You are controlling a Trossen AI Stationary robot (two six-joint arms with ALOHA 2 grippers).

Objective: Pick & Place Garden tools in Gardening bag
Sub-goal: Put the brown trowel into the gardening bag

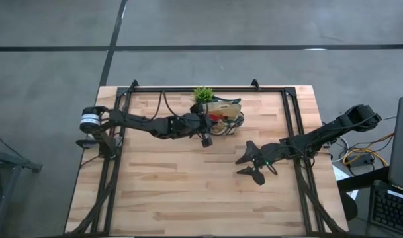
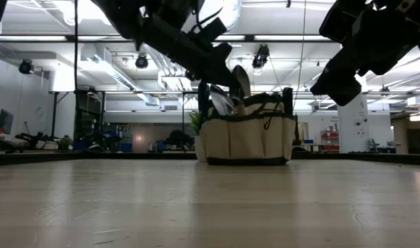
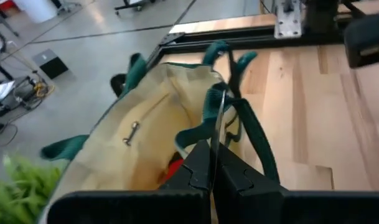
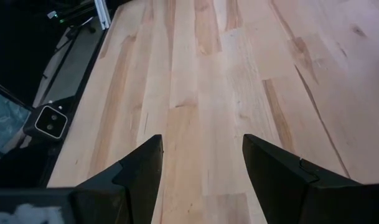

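left gripper [image 3: 211,177] hangs over the gardening bag [image 1: 226,116], fingers closed on a thin metal tool blade [image 3: 214,134]; right gripper [image 4: 201,165] hovers half open, empty, above the table [image 1: 188,185]

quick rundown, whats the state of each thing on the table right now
gardening bag: upright, open, tools inside
garden tool: thin metal blade, clamped on edge over the bag
left gripper: shut on the tool, at the bag
right gripper: open, empty, over bare table
plant: upright beside the bag
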